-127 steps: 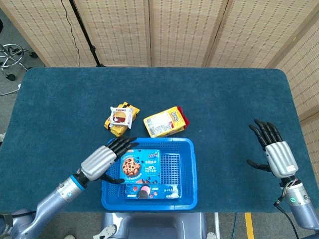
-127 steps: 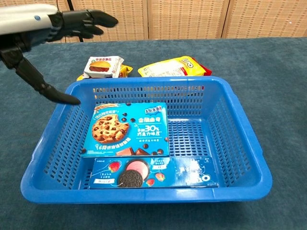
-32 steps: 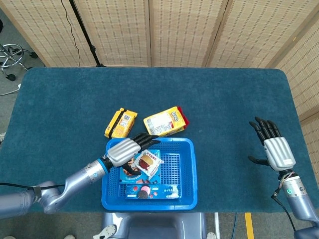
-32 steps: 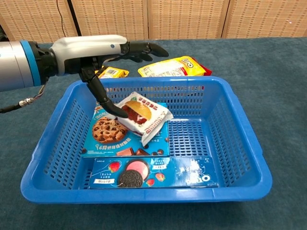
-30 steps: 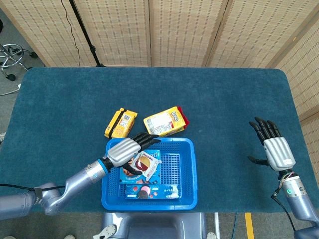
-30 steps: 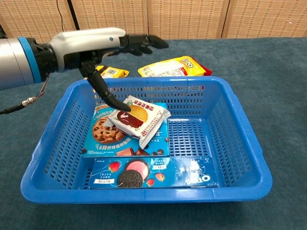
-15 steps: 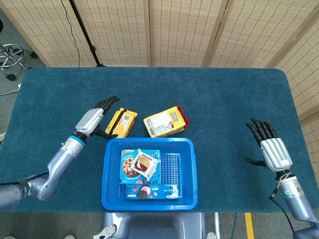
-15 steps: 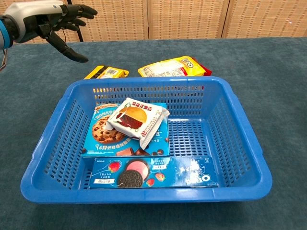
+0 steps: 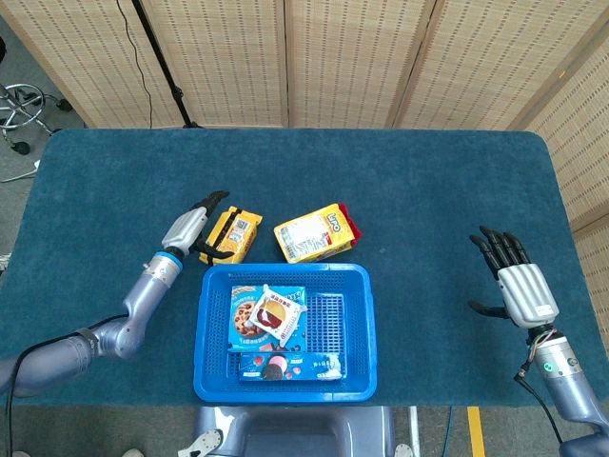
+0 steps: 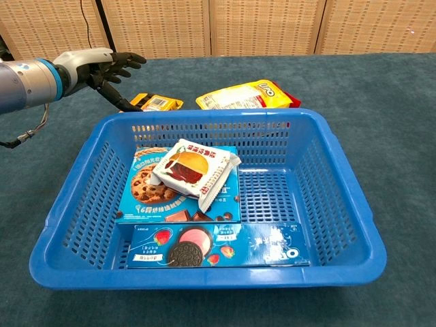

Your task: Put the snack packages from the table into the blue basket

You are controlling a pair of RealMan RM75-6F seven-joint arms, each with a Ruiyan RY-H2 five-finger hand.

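Snack number four is the target now: the left hand is down at the table, fingers apart around the near end of the yellow snack pack, thumb reaching under toward it, nothing lifted yet. From the chest view the fingers look just beside or touching the pack; I can't say a grip has closed. Just past that pack, further out from the hand, lies the yellow-and-red cookie bag, also on the table, right behind the blue basket. Inside the basket sit a cookie box, a burger-picture packet on top of it, and a flat sandwich-cookie box at the near wall. The right hand hangs open, empty, well off to the side. Next up, I'd judge: close on the yellow pack, lift, swing it back over the basket rim and let go.
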